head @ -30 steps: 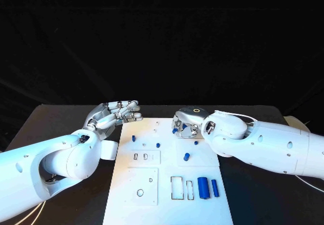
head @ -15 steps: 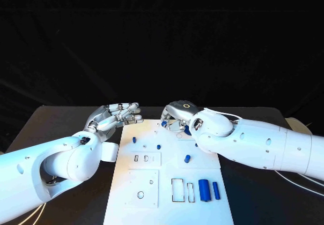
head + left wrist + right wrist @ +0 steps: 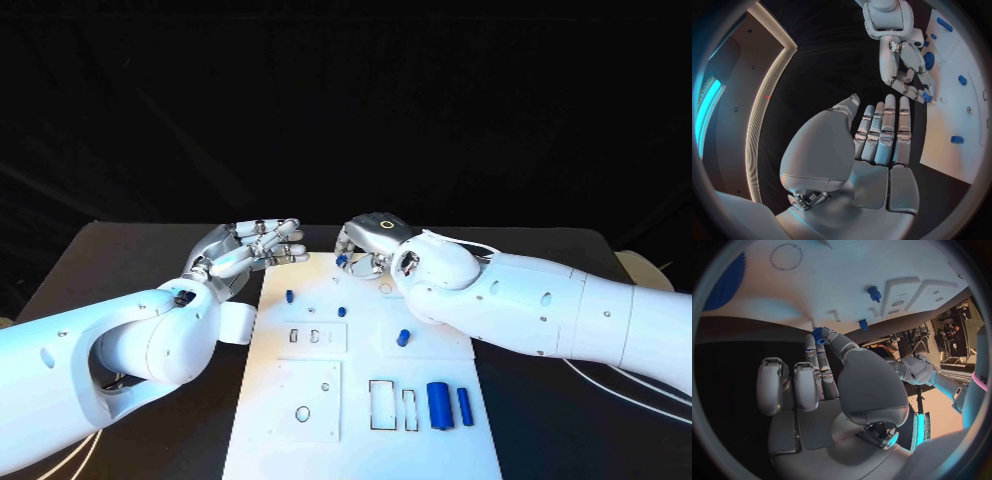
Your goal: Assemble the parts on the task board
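Note:
The white task board lies in the middle of the black table. My right hand hovers over the board's far edge and pinches a small blue part between thumb and a fingertip; the right wrist view shows that blue part at the fingertips of the right hand. My left hand is at the board's far left corner, its fingers straight and holding nothing. In the left wrist view the left hand lies beside the board, facing the right hand.
Blue pegs stand on the board's middle. Two blue cylinders lie near the front right beside outlined slots. An oval hole sits front left.
My right hand has moved a little leftward along the board's far edge, carrying the small blue part. The left hand has barely moved.

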